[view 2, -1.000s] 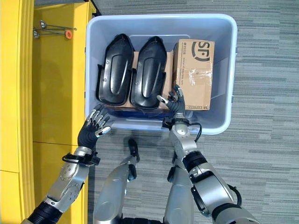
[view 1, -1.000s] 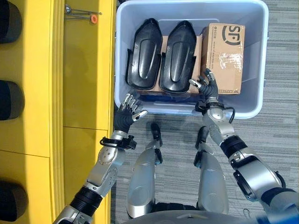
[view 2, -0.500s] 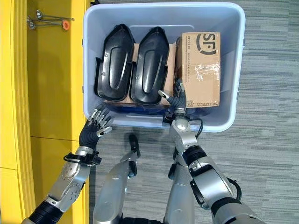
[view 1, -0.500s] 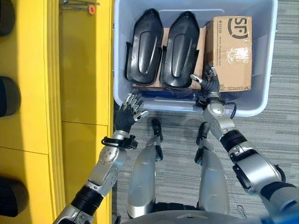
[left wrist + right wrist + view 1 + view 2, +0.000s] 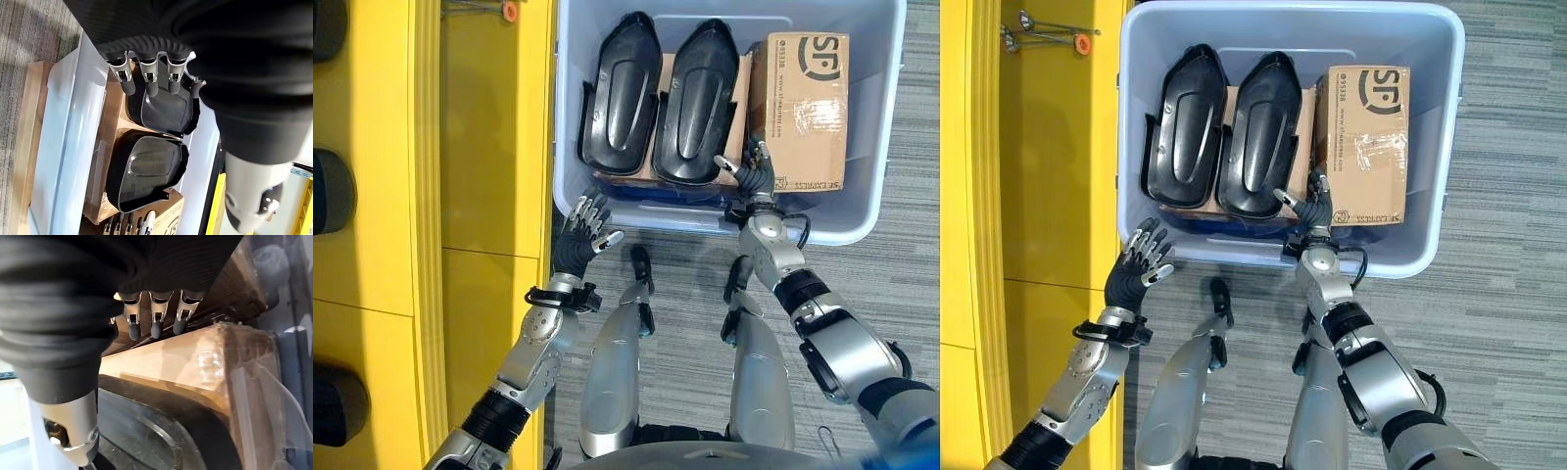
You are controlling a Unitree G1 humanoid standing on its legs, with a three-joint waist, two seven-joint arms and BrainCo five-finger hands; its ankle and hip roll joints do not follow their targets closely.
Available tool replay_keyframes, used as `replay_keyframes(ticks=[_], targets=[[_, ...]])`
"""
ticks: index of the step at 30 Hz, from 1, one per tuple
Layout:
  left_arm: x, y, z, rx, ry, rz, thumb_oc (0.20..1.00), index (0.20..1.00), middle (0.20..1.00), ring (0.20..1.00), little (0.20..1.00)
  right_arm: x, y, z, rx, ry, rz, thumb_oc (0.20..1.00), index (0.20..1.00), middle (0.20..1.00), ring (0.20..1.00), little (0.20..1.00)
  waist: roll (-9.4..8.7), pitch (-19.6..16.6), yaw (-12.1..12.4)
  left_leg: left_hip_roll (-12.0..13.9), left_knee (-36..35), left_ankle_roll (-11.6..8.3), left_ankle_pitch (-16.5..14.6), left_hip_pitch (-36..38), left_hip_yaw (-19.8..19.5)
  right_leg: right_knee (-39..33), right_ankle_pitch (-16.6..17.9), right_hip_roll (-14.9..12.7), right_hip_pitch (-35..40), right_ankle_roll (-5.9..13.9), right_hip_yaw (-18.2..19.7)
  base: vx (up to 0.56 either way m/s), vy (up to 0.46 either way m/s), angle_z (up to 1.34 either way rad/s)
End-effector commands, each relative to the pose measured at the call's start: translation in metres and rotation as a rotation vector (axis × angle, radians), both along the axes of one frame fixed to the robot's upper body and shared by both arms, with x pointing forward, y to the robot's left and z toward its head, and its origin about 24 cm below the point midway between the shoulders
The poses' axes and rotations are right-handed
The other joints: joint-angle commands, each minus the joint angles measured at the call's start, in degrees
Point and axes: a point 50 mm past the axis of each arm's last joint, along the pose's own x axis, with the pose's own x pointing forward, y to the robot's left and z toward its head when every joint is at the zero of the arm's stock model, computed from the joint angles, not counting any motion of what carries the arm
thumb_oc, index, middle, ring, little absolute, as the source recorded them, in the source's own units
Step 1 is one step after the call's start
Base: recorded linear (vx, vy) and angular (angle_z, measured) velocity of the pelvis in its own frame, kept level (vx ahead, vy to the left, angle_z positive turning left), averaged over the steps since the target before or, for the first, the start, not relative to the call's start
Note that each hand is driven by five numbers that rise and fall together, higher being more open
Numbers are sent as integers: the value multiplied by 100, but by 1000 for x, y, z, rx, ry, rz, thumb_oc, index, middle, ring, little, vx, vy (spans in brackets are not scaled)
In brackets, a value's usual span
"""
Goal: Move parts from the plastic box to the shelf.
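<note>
Two black moulded parts (image 5: 617, 98) (image 5: 693, 103) lie side by side in the pale blue plastic box (image 5: 666, 220), resting on cardboard. A brown cardboard carton (image 5: 808, 108) fills the box's right side. My right hand (image 5: 756, 181) is open above the box's near wall, its fingers raised between the right black part and the carton. In the right wrist view its straight fingertips (image 5: 155, 328) hover over the carton (image 5: 186, 362). My left hand (image 5: 579, 240) is open outside the box at its near left corner, beside the yellow shelf (image 5: 489, 147); past it the left wrist view looks along both black parts (image 5: 146, 171).
A thin metal tool with an orange piece (image 5: 1048, 41) lies on the shelf's far end. Dark round objects (image 5: 328, 191) sit along the shelf's left edge. Grey carpet (image 5: 901, 284) surrounds the box.
The whole picture has shifted a little, so the camera has moved. Both hands stay open and keep their places relative to the box.
</note>
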Motion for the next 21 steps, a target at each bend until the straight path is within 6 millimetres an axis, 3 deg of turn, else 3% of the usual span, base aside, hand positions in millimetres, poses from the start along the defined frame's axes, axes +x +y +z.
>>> replay_keyframes(ticks=[1, 15, 16, 21], targets=[[-7, -4, 19, 17, -120, -34, 1000, 1000, 1000, 1000, 1000, 9, -2, 28, -11, -84, -23, 1000, 1000, 1000, 1000, 1000, 135, -72, 120, 701, 286, -722, 155, -225, -544, -108, 530, -606, -109, 573, 396, 5, 0, 3], [-6, -8, 24, 16, -141, -44, 1000, 1000, 1000, 1000, 1000, 22, -21, 43, -111, -41, -120, 1000, 1000, 1000, 1000, 1000, 161, -72, 341, 625, 388, -678, 143, -690, -787, -71, 516, -623, -291, 592, 206, 17, 1, 8], [-6, -8, 23, 16, -136, -46, 1000, 1000, 1000, 1000, 1000, 22, -23, 41, -116, -32, -127, 1000, 1000, 1000, 1000, 1000, 168, -72, 363, 618, 407, -723, -14, -592, -842, -35, 383, -615, -192, 642, 226, 97, 15, 10], [-5, -10, 27, 14, -154, -43, 1000, 1000, 1000, 1000, 1000, 25, -29, 39, -160, 11, -159, 1000, 1000, 1000, 1000, 1000, 182, -72, 484, 571, 529, -683, -87, -863, -977, -11, 356, -640, -270, 656, 135, 38, 17, 7]])
